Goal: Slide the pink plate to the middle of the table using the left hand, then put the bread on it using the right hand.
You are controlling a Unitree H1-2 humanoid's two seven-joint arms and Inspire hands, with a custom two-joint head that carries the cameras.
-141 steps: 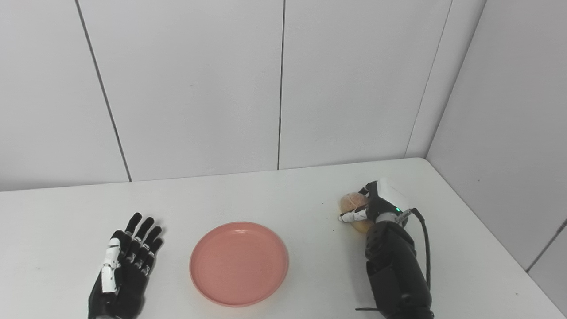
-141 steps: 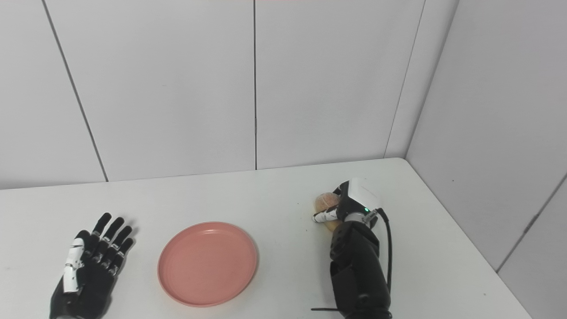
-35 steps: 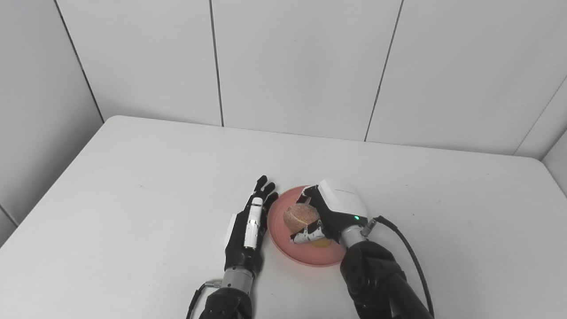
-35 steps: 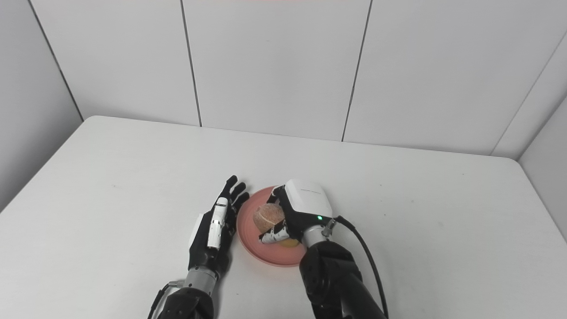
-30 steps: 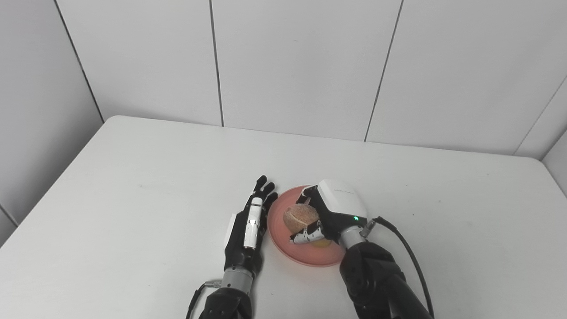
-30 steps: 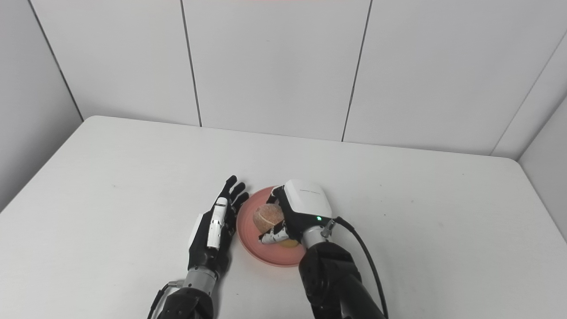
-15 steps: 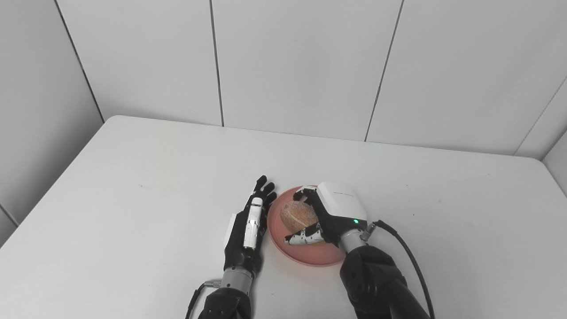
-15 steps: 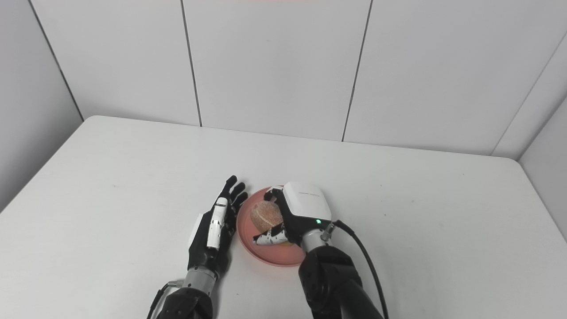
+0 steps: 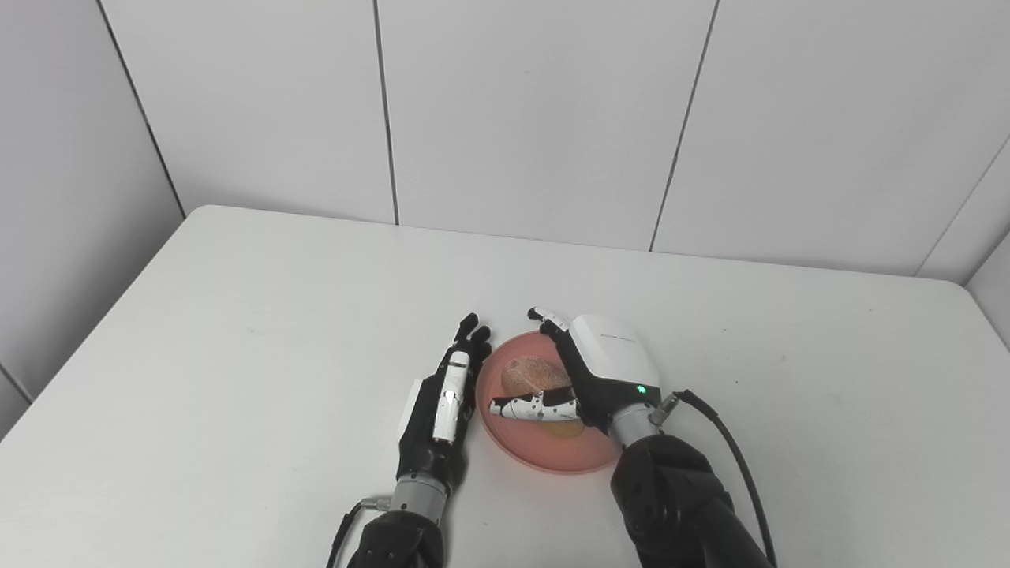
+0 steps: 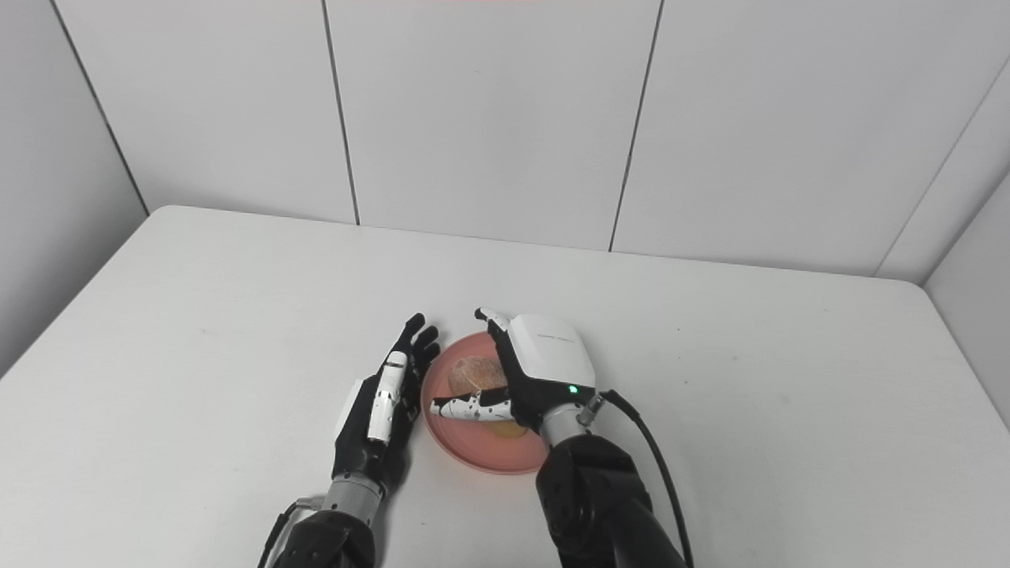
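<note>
The pink plate (image 9: pixel 552 456) lies near the table's middle, toward the front. An oblong brown bread roll (image 9: pixel 530 372) rests on it. My right hand (image 9: pixel 588 371) hovers over the plate with its fingers spread apart, thumb stretched out in front of the bread and no longer gripping it. My left hand (image 9: pixel 443 404) stands on edge, open, with fingers straight, right beside the plate's left rim (image 10: pixel 427 410). Whether it touches the rim I cannot tell. The right hand hides the plate's right part.
The white table (image 9: pixel 237 315) is bounded by grey wall panels at the back and left. A black cable (image 9: pixel 734 457) runs from my right wrist toward the front right.
Since half a second ago my right hand's fingers have spread open off the bread, which now sits on the plate. The left hand has stayed beside the plate. Earlier, the camera view shifted.
</note>
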